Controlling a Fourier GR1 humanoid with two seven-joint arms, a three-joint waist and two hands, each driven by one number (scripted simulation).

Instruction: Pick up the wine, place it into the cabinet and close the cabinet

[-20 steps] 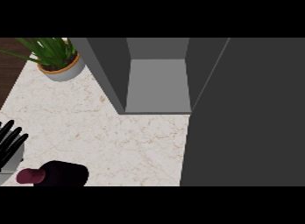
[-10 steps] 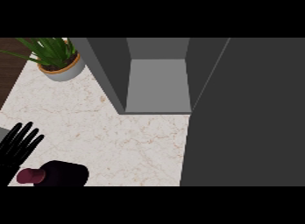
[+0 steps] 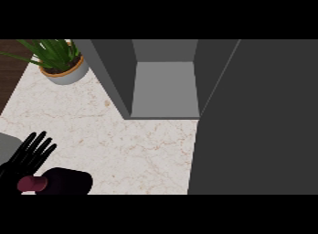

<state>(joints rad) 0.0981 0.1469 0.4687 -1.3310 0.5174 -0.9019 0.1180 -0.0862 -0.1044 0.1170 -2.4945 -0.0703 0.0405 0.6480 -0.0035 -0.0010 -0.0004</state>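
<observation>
You see a dark, rounded wine bottle [image 3: 66, 181] with a maroon cap on the veined marble counter [image 3: 135, 146]. Your left hand [image 3: 23, 160] sits near it at nine o'clock, its straight black fingers released, grasping nothing.

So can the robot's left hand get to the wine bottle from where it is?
Probably yes. The left hand is right beside the wine bottle, fingers straight, with nothing between them. It only looks like it needs to move closer and curl round the bottle.

counter [image 3: 141, 146]: bare centre | open cabinet [image 3: 165, 91]: 12 o'clock | cabinet door [image 3: 263, 119]: blocks 3 o'clock | potted plant [image 3: 62, 61]: 10 o'clock
</observation>
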